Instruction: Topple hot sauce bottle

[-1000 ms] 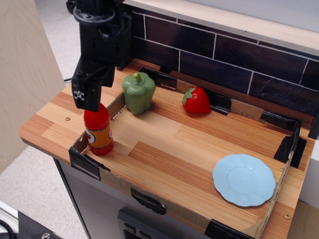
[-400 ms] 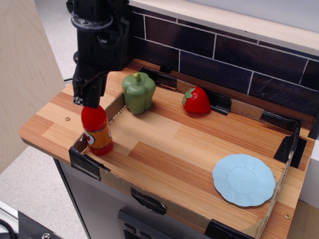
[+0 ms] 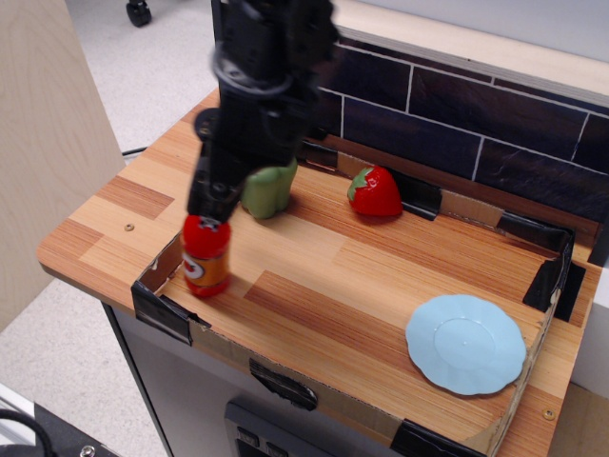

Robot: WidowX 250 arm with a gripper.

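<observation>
The hot sauce bottle (image 3: 206, 259) is red with an orange label. It stands near the front left corner of the cardboard-walled wooden board (image 3: 314, 286), leaning slightly. My black gripper (image 3: 211, 208) comes down from above, blurred by motion. It sits right on the bottle's top and hides the knob and neck. The fingers look closed on the neck.
A green toy pepper (image 3: 271, 188) stands just behind the gripper, partly hidden by the arm. A red toy strawberry (image 3: 375, 192) lies at the back middle. A light blue plate (image 3: 465, 343) lies at the front right. A low cardboard wall (image 3: 164, 276) is just left of the bottle. Dark tiles (image 3: 428, 114) rise behind.
The arm has swung to the right and turned. The bottle has shifted right with it, away from the left cardboard wall, and now looks shorter and slightly tilted.
</observation>
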